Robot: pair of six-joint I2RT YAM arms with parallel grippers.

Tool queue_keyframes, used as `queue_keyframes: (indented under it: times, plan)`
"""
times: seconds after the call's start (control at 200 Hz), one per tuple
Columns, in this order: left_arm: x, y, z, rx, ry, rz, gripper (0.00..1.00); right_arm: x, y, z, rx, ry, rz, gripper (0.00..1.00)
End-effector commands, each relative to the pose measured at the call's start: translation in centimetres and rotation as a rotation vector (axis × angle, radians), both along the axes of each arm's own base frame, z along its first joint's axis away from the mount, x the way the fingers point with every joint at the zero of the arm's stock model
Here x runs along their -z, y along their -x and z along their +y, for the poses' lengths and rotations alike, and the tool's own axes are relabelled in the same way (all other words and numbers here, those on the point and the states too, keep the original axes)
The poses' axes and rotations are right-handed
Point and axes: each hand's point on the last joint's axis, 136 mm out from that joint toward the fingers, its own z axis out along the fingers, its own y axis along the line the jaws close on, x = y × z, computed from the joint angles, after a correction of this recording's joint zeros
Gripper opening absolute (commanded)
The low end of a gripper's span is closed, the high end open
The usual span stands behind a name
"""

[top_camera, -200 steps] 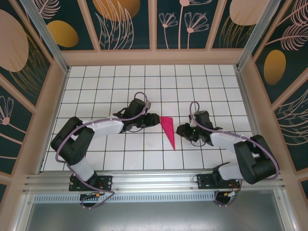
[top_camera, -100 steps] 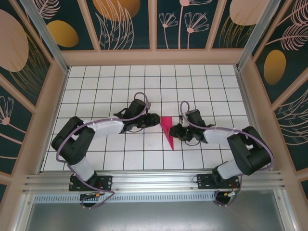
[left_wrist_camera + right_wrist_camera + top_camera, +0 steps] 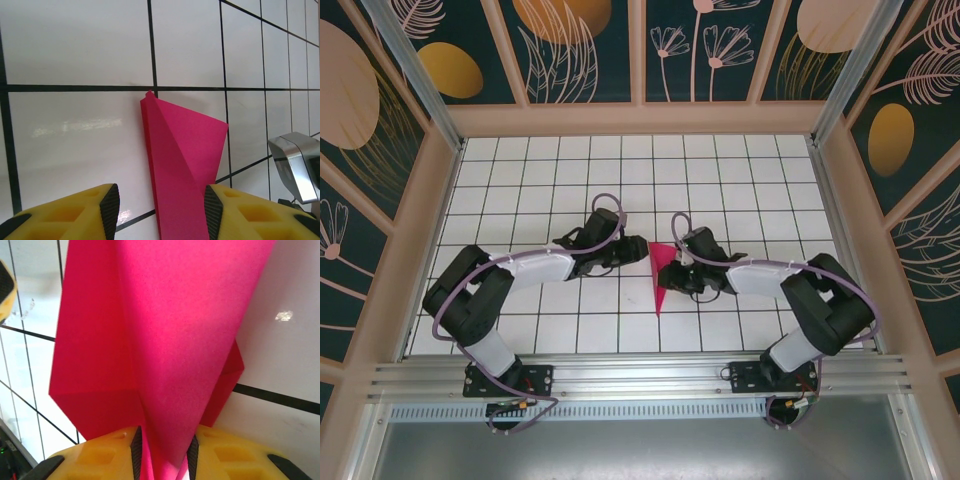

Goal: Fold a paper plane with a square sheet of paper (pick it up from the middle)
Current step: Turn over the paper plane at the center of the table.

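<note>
From the overhead camera I see my left hand (image 3: pixel 638 250) low over the white tiled surface (image 3: pixel 740 170), near its middle, with its tips aimed to the right at the wide end of the paper plane (image 3: pixel 661 280). On the left wrist camera that hand (image 3: pixel 160 205) is released. Its yellow fingers (image 3: pixel 95 210) stand apart, and the magenta paper (image 3: pixel 185 145) runs up between them. The paper sits against, or just beside, the right-side pad and is clear of the left-side one. I cannot tell whether that pad actually touches the paper.

The plane is a narrow folded wedge between my two hands. From above, its long axis runs roughly from far to near. The broad end lies away from the arm bases, and the sharp tip points toward the near edge, leaning a little left. A diagonal crease shows on its upper face in the left wrist camera.

My right hand (image 3: pixel 680 275) comes in from the right against the plane's right edge, about midway along it. On the right wrist camera that hand (image 3: pixel 164 455) is part open around the paper (image 3: pixel 165 340), still closing. A raised fold funnels down into the gap between the yellow fingers (image 3: pixel 225 455), and the flaps spread out to either side.
</note>
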Motion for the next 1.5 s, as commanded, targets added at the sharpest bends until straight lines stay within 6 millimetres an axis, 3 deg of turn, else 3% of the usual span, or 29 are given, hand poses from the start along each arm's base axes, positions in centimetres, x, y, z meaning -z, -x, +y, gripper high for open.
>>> queue_keyframes:
  times: [0.0, 0.13, 0.3, 0.395, 0.681, 0.841, 0.951, 1.086, 1.306, 1.496]
  plan:
    - [-1.0, -0.3, 0.4, -0.033, 0.025, -0.028, 0.5, 0.1, -0.4, 0.5, 0.006, 0.032, -0.005, 0.31]
    - [-0.9, -0.2, 0.9, -0.051, 0.015, -0.031, 0.5, 0.2, -0.7, 1.2, 0.009, 0.057, -0.009, 0.26]
    - [-1.5, -0.4, 2.3, -0.11, -0.016, -0.062, 0.5, -0.4, -1.9, 1.2, 0.028, 0.146, -0.034, 0.08]
    - [-2.2, -0.8, 3.7, -0.175, -0.037, -0.093, 0.5, -1.2, -2.8, 1.1, 0.041, 0.204, -0.056, 0.04]
    - [-4.6, -0.9, 7.6, -0.322, -0.059, -0.182, 0.53, -3.6, -5.9, -1.1, 0.111, 0.5, -0.125, 0.06]
    - [-5.2, -0.7, 9.0, -0.369, -0.058, -0.205, 0.55, -2.3, -6.5, -0.9, 0.093, 0.64, -0.098, 0.11]
    - [-5.2, -0.4, 9.7, -0.385, -0.054, -0.21, 0.56, -1.7, -6.8, 0.7, 0.047, 0.659, -0.099, 0.12]
    - [-5.3, -0.2, 10.1, -0.394, -0.05, -0.212, 0.56, -0.9, -7.3, 1.3, 0.038, 0.682, -0.09, 0.18]
    - [-5.2, -0.2, 10.0, -0.385, -0.043, -0.207, 0.57, -0.4, -7.6, 1.7, 0.032, 0.681, -0.085, 0.21]
    - [-4.9, -0.3, 9.7, -0.374, -0.038, -0.197, 0.57, 1.8, -7.0, 1.8, 0.0, 0.694, -0.047, 0.22]
